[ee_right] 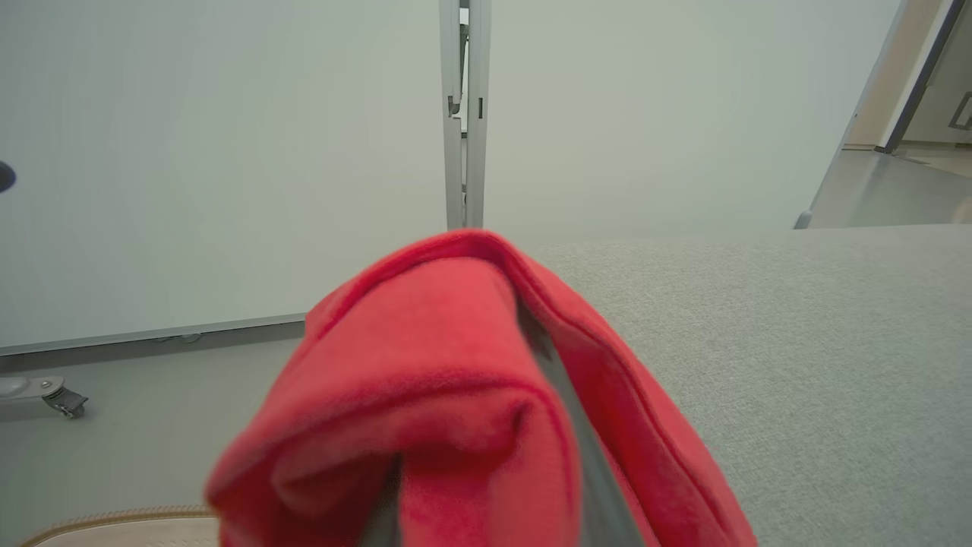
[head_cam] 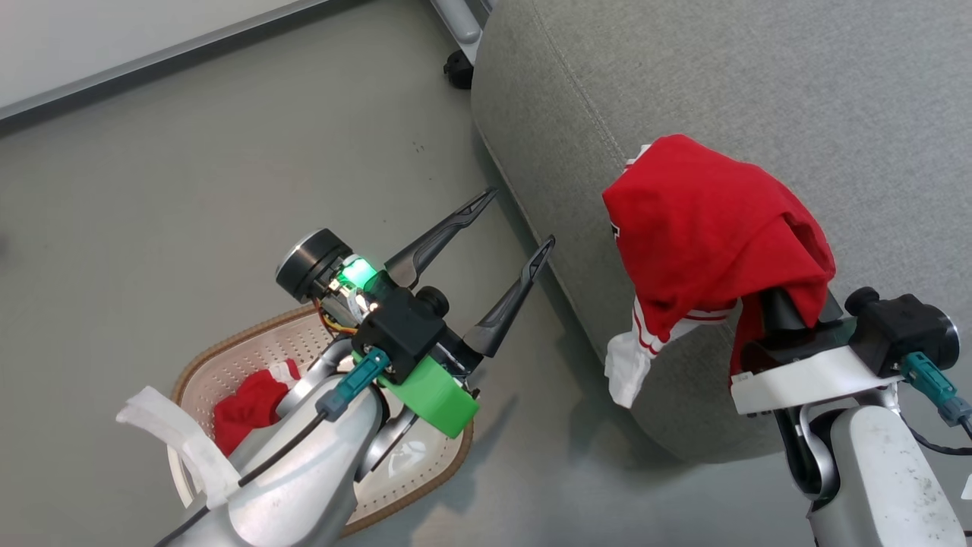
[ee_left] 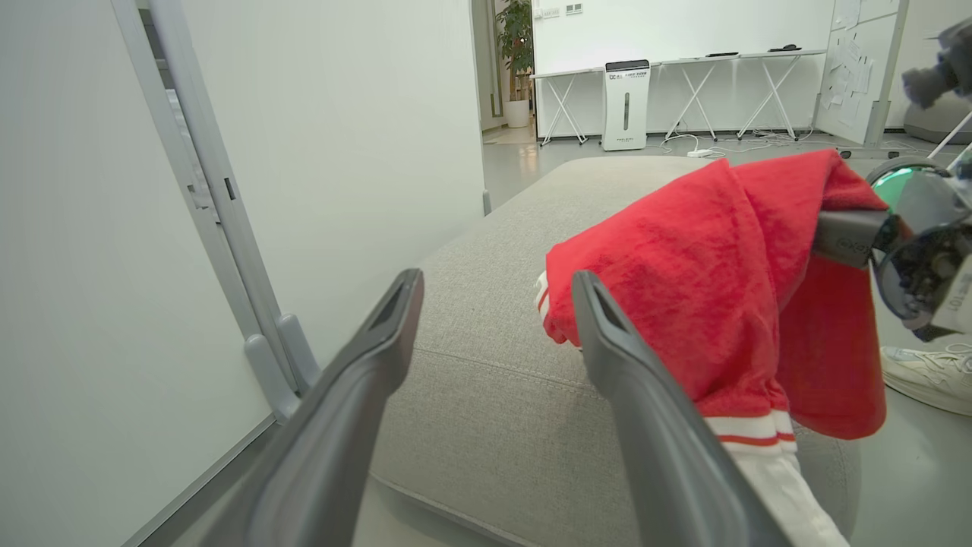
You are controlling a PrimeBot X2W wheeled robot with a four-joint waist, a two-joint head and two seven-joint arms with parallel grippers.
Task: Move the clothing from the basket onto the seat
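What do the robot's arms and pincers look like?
Left arm and right arm: silver-grey shells, black wrist blocks, teal plugs. The left pincer has two long dark fingers, a green guard and a green light; white cloth wraps that forearm.

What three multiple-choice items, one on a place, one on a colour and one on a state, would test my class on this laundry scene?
1. Where does the smaller red garment lie? A in the laundry basket; B on the seat; C on the floor.
2. What colour is the cuff hanging from the lifted red garment? A blue; B white; C black.
3. How is the left pincer? A shut on cloth; B shut on the basket rim; C open and empty.
Answers: 1 A, the perforated basket floor surrounds it; 2 B, it hangs white below red stripes; 3 C, its fingers stand apart with nothing between them.
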